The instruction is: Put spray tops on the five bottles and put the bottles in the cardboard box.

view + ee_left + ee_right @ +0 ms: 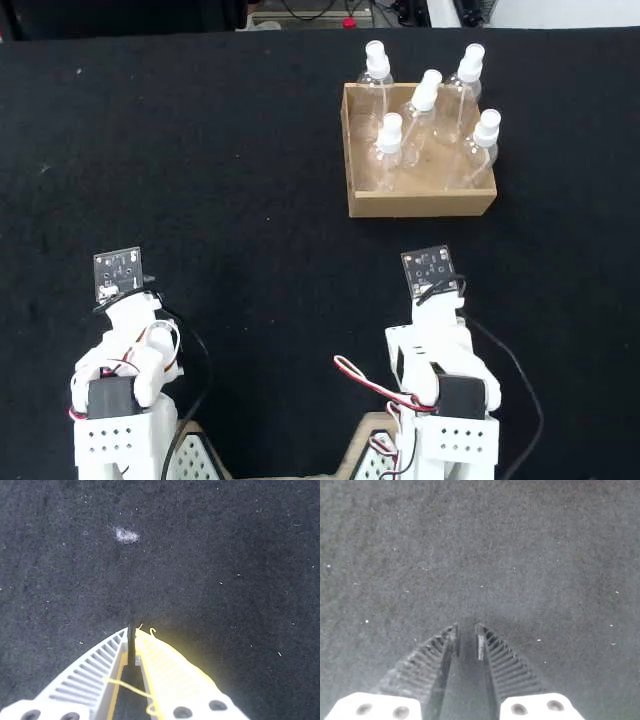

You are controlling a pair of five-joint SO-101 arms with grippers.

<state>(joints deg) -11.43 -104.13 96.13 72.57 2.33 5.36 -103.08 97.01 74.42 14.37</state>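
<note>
Cardboard box (420, 204) sits upper right of the high view on the black tabletop (200, 150), open side up. All five bottles are inside it, upright, clear bodies, each with a white spray top on.

- Back row: back-left bottle (373, 98), back-middle bottle (418, 122), back-right bottle (462, 98).
- Front row: front-left bottle (385, 165), front-right bottle (474, 166).
- The back-left spray top (377, 58) and back-right spray top (471, 60) stick up past the box's far wall.
- Can't make out any label or print on the bottles or the box.

Both arms are folded low at the bottom edge of the high view, well apart from the box: left arm (125, 350) lower left, right arm (440, 350) lower centre-right, roughly below the box. Each carries a small circuit board facing up, left board (118, 272) and right board (430, 268). The markings on them are too small to read.

Left pincer (133, 631): one white finger and one yellow finger, tips pressed together, pinching nothing, over bare black cloth. A pale lint fleck (125, 535) lies on the cloth ahead of it.

Right pincer (467, 630): dark ribbed fingers nearly together with a thin gap at the tips, pinching nothing, bare cloth below.

Red and white wires (358, 375) loop out beside the right arm's base.
</note>
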